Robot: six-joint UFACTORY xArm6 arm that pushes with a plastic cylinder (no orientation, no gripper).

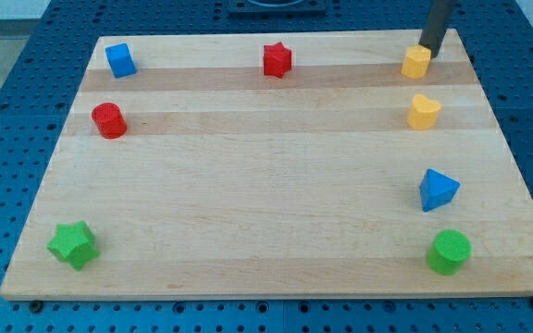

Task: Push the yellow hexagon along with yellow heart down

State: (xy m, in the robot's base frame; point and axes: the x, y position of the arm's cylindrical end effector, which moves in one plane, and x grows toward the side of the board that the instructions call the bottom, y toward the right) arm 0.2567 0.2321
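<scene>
My tip (427, 48) sits at 1 o'clock of the yellow hexagon (416, 62), touching or just off its top edge; can't tell which. No pincer on this rig, just the rod, holding nothing. Hexagon is in the board's (248, 185) top-right corner; yellow heart (423, 112) is near it at 6 o'clock, apart. Blue triangle (438, 189) and green cylinder (449, 252) lie further along 6 o'clock. Red star (277, 59) sits top centre.

Below the yellow heart (423, 111), the blue triangle (438, 190) and green cylinder (449, 252) block the right edge; leftward lies open board (266, 194).
</scene>
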